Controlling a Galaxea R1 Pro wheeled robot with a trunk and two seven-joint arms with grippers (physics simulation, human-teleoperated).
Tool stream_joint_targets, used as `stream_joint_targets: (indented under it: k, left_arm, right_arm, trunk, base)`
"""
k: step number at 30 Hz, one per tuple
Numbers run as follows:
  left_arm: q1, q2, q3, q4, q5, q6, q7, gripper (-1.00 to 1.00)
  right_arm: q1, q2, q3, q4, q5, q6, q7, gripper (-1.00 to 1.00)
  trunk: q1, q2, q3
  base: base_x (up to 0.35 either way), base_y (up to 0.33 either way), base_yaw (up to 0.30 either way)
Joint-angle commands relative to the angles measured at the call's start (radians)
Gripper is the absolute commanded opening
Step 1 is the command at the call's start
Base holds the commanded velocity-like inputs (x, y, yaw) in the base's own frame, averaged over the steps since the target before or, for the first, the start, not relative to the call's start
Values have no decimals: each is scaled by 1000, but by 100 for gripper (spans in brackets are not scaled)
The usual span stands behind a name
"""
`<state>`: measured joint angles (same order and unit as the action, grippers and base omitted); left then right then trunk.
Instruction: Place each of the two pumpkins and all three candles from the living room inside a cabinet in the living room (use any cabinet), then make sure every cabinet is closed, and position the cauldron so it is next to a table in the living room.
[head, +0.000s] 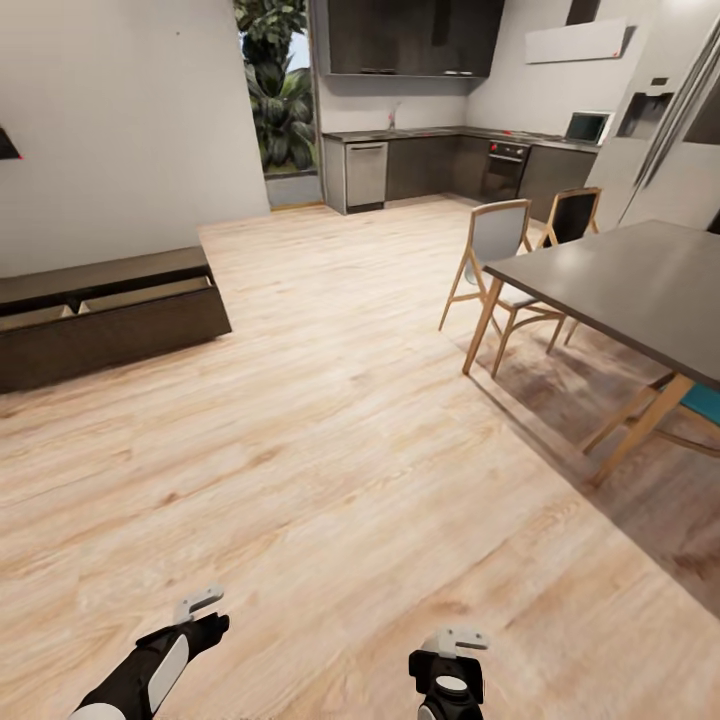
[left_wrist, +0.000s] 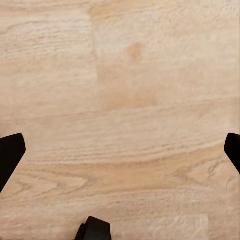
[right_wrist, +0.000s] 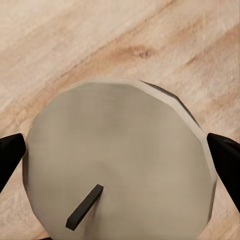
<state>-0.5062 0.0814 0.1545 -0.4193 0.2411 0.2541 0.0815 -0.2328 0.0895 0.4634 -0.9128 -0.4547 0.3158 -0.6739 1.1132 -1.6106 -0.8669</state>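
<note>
Head view: both arms are seen low at the near edge of the wooden floor (head: 330, 440), the left gripper (head: 199, 603) and the right gripper (head: 455, 642) pointed forward and down. The cabinet (head: 110, 310), a long low dark-brown unit, is set against the wall at the far left of the floor, with a drawer pulled out so that its pale inside is shown. A dark dining table (head: 640, 285) with wooden chairs (head: 497, 262) is placed at the right, and the kitchen is seen beyond.

Left wrist view: the left gripper (left_wrist: 120, 150) is spread wide, its dark fingertips (left_wrist: 10, 152) far apart, with bare floor planks (left_wrist: 125, 90) between them.

Right wrist view: a candle (right_wrist: 117, 160) is seen from above between the right gripper's (right_wrist: 117, 162) fingertips (right_wrist: 227, 160), which are closed against its sides. The candle is a grey-beige faceted cylinder with a short dark wick, held above the floor.
</note>
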Motion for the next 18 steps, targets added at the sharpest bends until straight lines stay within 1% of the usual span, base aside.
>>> stream_joint_targets:
  k: [1,3,5,13,15,18]
  left_arm:
    - [0,0,0,-2,10,6,4,100]
    - [0,0,0,-2,10,6,5,100]
    - [0,0,0,-1,10,5,5,100]
    - [0,0,0,-1,10,6,6,100]
    - [0,0,0,-1,10,5,5,100]
    - [0,0,0,-1,10,4,3,100]
  right_arm:
    - [-1,-1,3,-1,-4,5,-7,-100]
    - [-1,-1,3,-1,-4,5,-7,-100]
    - [-1,-1,3,-1,-4,5,-7,-100]
    - [-1,-1,3,-1,-4,5,-7,-100]
    - [-1,-1,3,-1,-4,5,-7,-100]
    - [-1,-1,3,-1,-4,5,-7,-100]
  trunk:
    - [0,0,-1]
    - [0,0,-1]
    - [0,0,-1]
    - [0,0,0]
    - [0,0,1]
    - [0,0,4]
  base:
    - [5,0,289]
    - [82,17,289]
    - [212,81,289]
    - [286,125,289]
    - [150,66,281]
    - [41,18,269]
